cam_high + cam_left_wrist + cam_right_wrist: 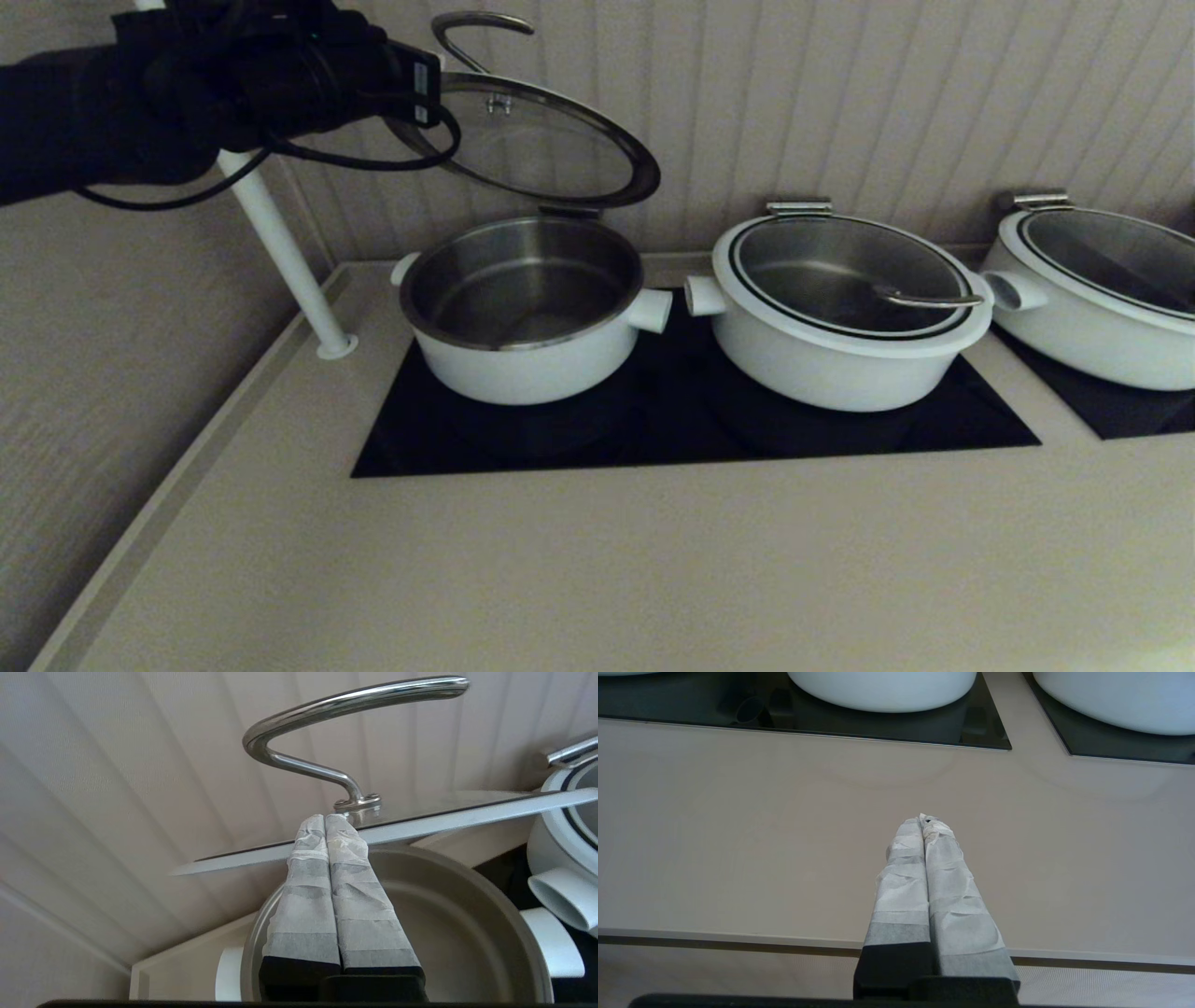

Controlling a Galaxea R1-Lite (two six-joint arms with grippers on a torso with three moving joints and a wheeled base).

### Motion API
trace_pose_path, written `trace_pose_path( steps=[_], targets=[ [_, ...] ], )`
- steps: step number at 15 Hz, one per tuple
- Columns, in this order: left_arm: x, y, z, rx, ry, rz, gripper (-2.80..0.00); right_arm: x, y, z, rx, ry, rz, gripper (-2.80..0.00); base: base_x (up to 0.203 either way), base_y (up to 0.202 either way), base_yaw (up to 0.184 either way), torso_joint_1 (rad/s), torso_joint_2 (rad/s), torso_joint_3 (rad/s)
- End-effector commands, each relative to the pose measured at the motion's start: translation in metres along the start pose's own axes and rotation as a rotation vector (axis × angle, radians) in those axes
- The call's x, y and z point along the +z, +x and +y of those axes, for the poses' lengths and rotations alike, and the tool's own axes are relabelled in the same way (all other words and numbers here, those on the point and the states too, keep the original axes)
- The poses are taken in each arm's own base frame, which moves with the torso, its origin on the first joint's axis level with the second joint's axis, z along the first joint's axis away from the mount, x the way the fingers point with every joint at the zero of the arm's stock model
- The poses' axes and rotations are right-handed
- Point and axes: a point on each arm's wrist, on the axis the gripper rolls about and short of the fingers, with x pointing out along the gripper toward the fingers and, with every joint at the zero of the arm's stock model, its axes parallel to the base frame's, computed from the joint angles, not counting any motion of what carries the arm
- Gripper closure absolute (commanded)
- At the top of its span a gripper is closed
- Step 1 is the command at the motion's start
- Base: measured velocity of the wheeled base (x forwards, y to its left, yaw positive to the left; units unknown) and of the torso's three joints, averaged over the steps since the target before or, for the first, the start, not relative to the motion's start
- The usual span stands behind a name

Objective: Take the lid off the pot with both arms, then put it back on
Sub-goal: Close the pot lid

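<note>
Currently, status by item:

Lid: the glass lid (537,145) with steel rim is raised above the left pot (523,313), tilted, its far edge near the hinge at the back of the pot; the curved steel handle (471,37) points upward. In the left wrist view the lid (467,816) appears edge-on, with the handle (345,704) arching over it.

Left pot: white body, steel interior, uncovered and showing nothing inside — it stands on the black cooktop (672,420) at its left end.

Left gripper: the left gripper (325,817) is up at the lid's near-left rim. Its paper-wrapped fingers (303,896) lie pressed together, tips against the lid edge just beside the handle's mounting bracket (357,802). They do not clamp the rim but merely rest against it.

Right gripper: the right gripper (924,819) hangs over the bare beige countertop (738,835), near its front edge and well apart from the pots; fingers (903,891) pressed together, nothing between them. It does not appear in the head view.

Middle pot: the second white pot (840,308) sits beside the left pot on the same cooktop, its lid down — side handles of the two pots nearly touch.

Right pot: a third white pot (1102,294) stands on a separate black panel, lid down.

Post: a white post (280,243) rises from the counter left of the cooktop.
</note>
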Motion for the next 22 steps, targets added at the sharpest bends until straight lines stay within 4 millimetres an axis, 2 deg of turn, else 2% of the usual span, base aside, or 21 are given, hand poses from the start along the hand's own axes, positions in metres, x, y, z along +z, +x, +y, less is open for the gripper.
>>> trace_pose_path(
  steps=[1, 10, 16, 22],
  targets=[
    [0.002, -0.002, 0.001, 0.001, 0.001, -0.006, 0.0, 0.0, 0.0, 0.0, 0.001, -0.001, 0.002, 0.0, 0.0, 0.0, 0.0, 0.0, 0.0, 0.0],
    [-0.001, -0.015, 0.0, -0.01, 0.0, 0.055, 0.0, 0.0, 0.0, 0.0, 0.001, -0.001, 0.002, 0.0, 0.0, 0.0, 0.0, 0.0, 0.0, 0.0],
    [-0.017, -0.03, -0.004, -0.031, 0.015, 0.13, 0.0, 0.0, 0.0, 0.0, 0.001, -0.001, 0.002, 0.0, 0.0, 0.0, 0.0, 0.0, 0.0, 0.0],
    [-0.032, -0.037, -0.008, -0.045, 0.015, 0.183, 0.0, 0.0, 0.0, 0.0, 0.001, -0.001, 0.002, 0.0, 0.0, 0.0, 0.0, 0.0, 0.0, 0.0]
  ],
)
